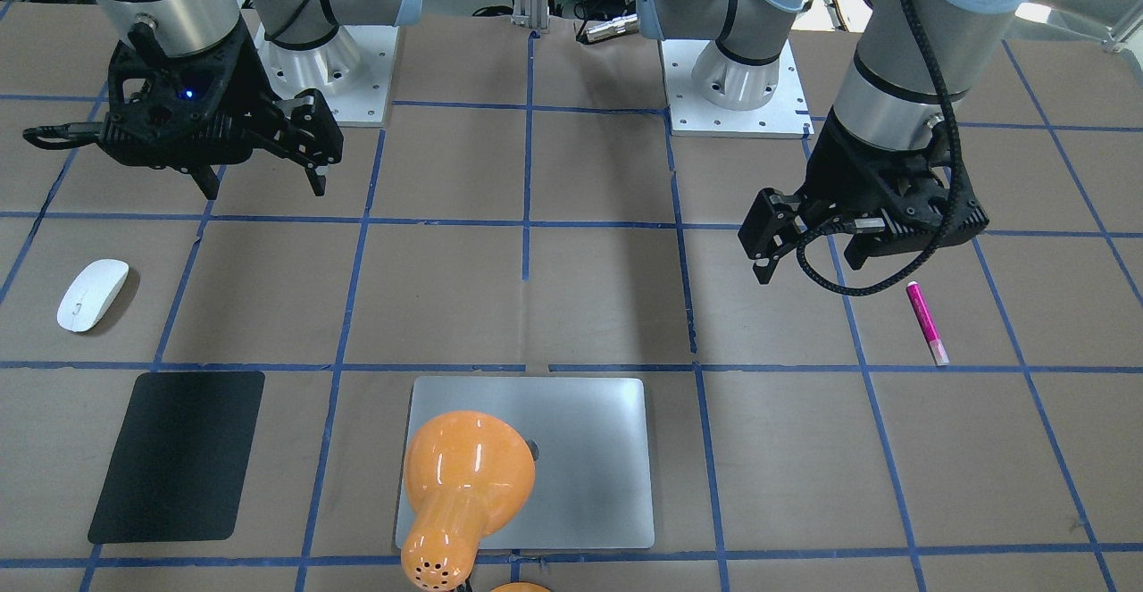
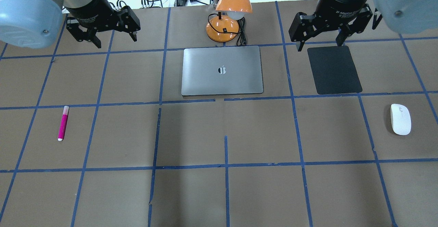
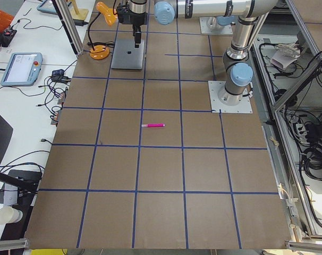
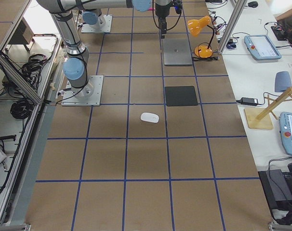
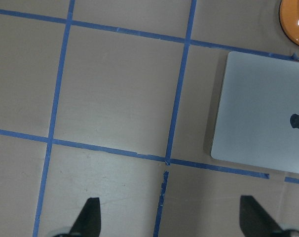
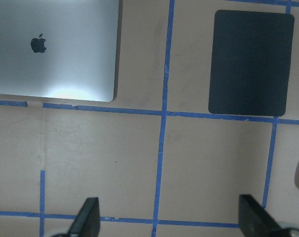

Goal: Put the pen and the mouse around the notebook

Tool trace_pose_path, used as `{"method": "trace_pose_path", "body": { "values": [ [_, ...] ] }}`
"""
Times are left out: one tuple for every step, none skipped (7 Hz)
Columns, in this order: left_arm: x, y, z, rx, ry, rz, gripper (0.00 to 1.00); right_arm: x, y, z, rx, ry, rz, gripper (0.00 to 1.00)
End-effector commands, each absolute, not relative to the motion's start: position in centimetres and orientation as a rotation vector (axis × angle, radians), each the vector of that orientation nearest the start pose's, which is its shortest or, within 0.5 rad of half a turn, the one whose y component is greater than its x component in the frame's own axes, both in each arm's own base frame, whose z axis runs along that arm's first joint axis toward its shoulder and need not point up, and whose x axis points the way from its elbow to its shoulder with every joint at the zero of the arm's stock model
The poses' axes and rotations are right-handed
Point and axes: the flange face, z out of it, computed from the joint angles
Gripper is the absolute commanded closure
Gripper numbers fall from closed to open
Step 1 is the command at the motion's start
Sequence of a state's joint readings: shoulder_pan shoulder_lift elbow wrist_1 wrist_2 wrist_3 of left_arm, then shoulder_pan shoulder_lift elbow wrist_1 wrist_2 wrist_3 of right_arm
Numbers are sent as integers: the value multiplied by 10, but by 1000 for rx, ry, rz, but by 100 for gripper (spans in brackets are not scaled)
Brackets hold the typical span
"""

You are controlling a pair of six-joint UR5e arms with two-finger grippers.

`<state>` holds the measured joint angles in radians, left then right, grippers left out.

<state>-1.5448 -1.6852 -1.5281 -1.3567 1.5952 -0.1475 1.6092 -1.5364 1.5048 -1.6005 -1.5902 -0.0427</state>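
Note:
The silver-grey notebook [image 2: 205, 79] [image 1: 589, 476] lies shut at the table's far middle. The pink pen [image 2: 63, 123] [image 1: 927, 322] rests on the table well to the notebook's left. The white mouse [image 2: 400, 119] [image 1: 92, 295] lies far out on the right. My left gripper [image 2: 116, 41] [image 5: 171, 217] hangs open and empty, high above the table left of the notebook and beyond the pen. My right gripper [image 2: 320, 45] [image 6: 169, 217] also stands open and empty, over the table by the near left corner of the black mat. The notebook [image 5: 258, 108] [image 6: 65, 49] shows in both wrist views.
A thin black mat [image 2: 334, 70] [image 1: 179, 455] lies right of the notebook, between it and the mouse. An orange desk lamp [image 2: 228, 14] [image 1: 464, 476] stands just behind the notebook, its head over its own base. Blue tape lines grid the brown table.

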Motion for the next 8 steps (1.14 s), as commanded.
{"method": "trace_pose_path", "body": {
  "values": [
    [-117,-553,467,-272,3108,-210,0,151,-500,513,-132,3168,-109,0],
    [-118,-553,466,-272,3110,-208,0,152,-497,510,-110,3171,-100,0],
    [-118,-552,465,-272,3110,-206,0,152,-496,503,-111,3155,-78,0],
    [-118,-552,465,-272,3110,-205,0,150,-497,503,-115,3154,-80,0],
    [-118,-552,465,-272,3110,-203,0,146,-503,494,-94,3170,-56,0],
    [-114,-553,464,-279,3110,-201,0,130,-510,487,-49,3174,-14,0],
    [-92,-557,465,-336,3099,-202,0,96,-519,474,62,3158,35,0],
    [-29,-566,450,-344,3096,-142,0,48,-528,444,98,3154,95,1]
  ]
}}
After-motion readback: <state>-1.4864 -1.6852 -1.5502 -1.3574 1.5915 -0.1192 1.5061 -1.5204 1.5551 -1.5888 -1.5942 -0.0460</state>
